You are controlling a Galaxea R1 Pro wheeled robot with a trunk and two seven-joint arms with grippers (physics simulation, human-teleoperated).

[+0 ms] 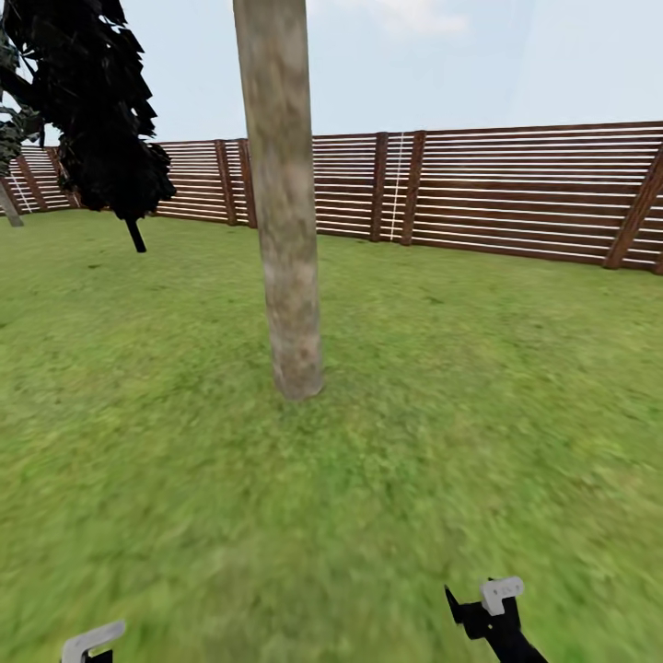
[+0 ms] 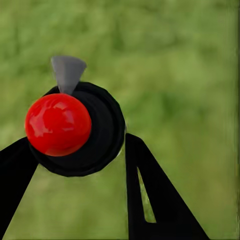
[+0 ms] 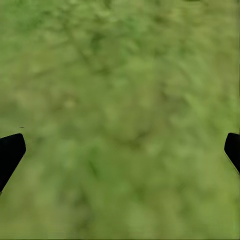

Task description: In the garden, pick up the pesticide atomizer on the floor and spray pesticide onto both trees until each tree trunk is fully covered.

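A thick, mottled grey-brown tree trunk [image 1: 284, 212] rises from the lawn straight ahead, its crown cut off by the picture's top. In the left wrist view the pesticide atomizer [image 2: 75, 127], a black round body with a glossy red knob and a grey nozzle, sits between the black fingers [image 2: 155, 195] of my left gripper [image 2: 80, 150], which is shut on it. The left gripper [image 1: 92, 642] peeks in at the head view's lower edge. Low on the right, my right gripper [image 1: 493, 608] hangs over grass; its fingertips [image 3: 11, 150] stand wide apart, open and empty.
A brown slatted fence [image 1: 516, 189] closes off the lawn behind the trunk. A near-black cypress [image 1: 101, 110] stands at the far left. Green grass [image 1: 460, 396] lies between me and the trunk.
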